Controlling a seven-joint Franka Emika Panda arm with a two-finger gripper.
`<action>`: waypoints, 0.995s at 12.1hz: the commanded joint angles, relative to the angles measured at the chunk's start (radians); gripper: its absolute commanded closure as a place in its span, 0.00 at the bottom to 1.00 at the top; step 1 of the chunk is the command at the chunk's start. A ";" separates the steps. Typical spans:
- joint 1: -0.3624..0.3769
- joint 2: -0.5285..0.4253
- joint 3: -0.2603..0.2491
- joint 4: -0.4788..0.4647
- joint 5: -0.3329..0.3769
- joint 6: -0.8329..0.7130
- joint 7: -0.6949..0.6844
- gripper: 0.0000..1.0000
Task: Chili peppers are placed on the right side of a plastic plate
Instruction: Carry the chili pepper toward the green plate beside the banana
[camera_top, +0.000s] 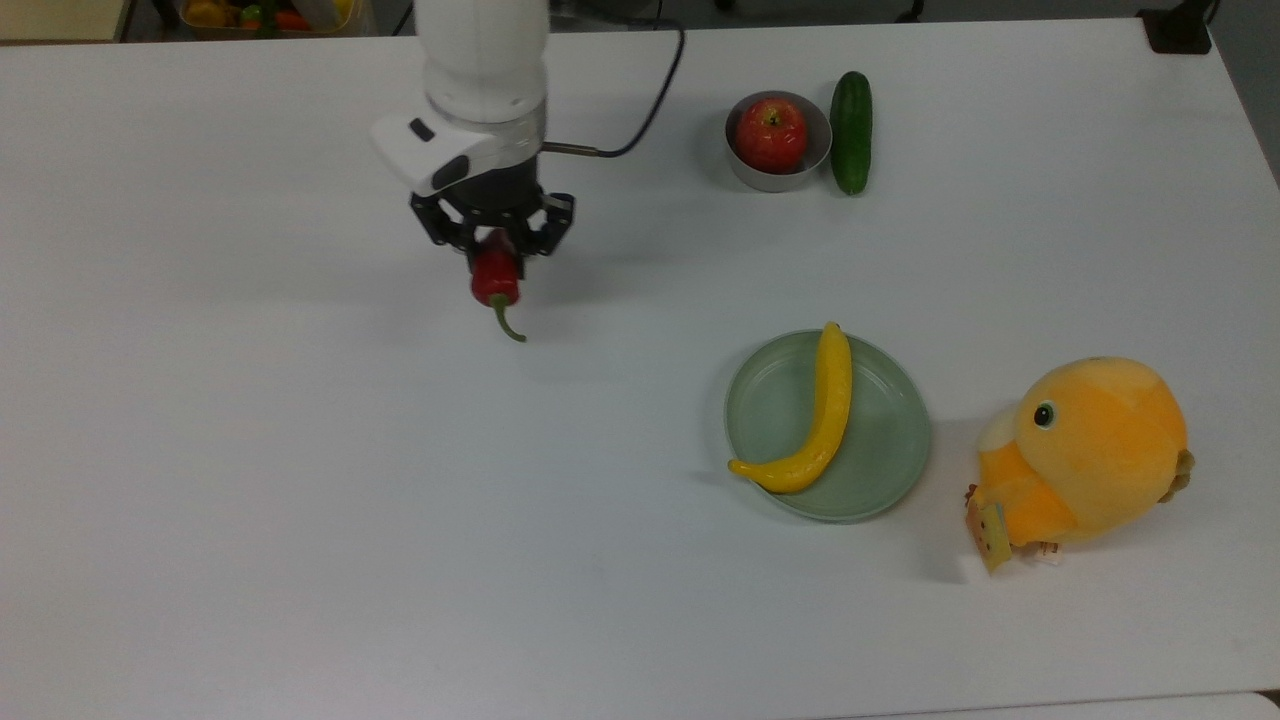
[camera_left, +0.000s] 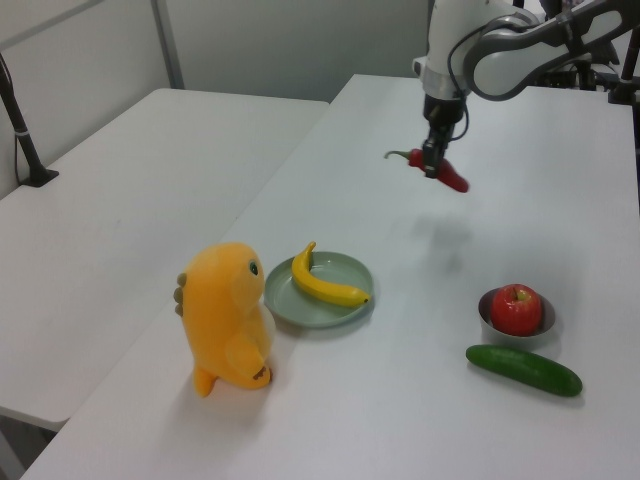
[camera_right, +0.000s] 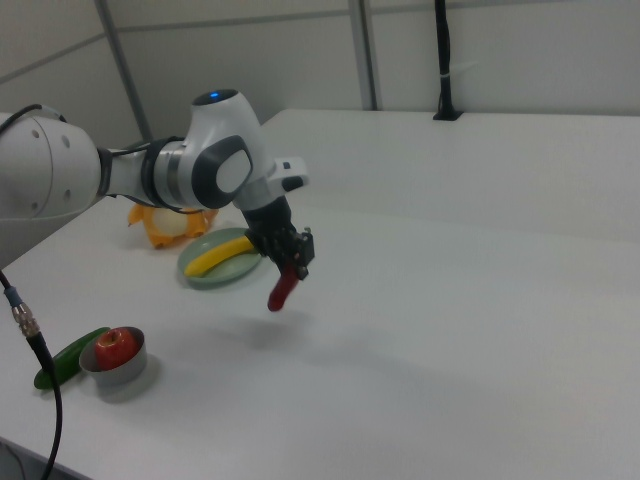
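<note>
My gripper (camera_top: 494, 246) (camera_left: 432, 167) (camera_right: 288, 264) is shut on the dark-red chili pepper (camera_top: 495, 280) (camera_left: 451, 178) (camera_right: 281, 290), which hangs clear above the table with its green stem (camera_top: 508, 325) pointing away from the arm. The pale green plastic plate (camera_top: 885, 445) (camera_left: 345, 303) (camera_right: 212, 277) lies well off to the top view's lower right, holding a yellow banana (camera_top: 818, 415) (camera_left: 322, 281) (camera_right: 222, 254) across its middle. The chili's shadow falls on the table below it.
A grey metal bowl (camera_top: 748, 168) (camera_left: 493, 323) (camera_right: 130, 372) holding a red apple (camera_top: 771, 134) stands at the top view's upper right, a dark green cucumber (camera_top: 851, 131) (camera_left: 524, 369) beside it. An orange plush toy (camera_top: 1085, 455) (camera_left: 228, 315) sits just right of the plate in the top view.
</note>
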 joint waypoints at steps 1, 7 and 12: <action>0.008 0.051 0.062 0.034 0.035 0.124 0.185 0.96; 0.040 0.228 0.099 0.199 0.036 0.173 0.341 0.96; 0.043 0.349 0.126 0.313 0.028 0.251 0.341 0.93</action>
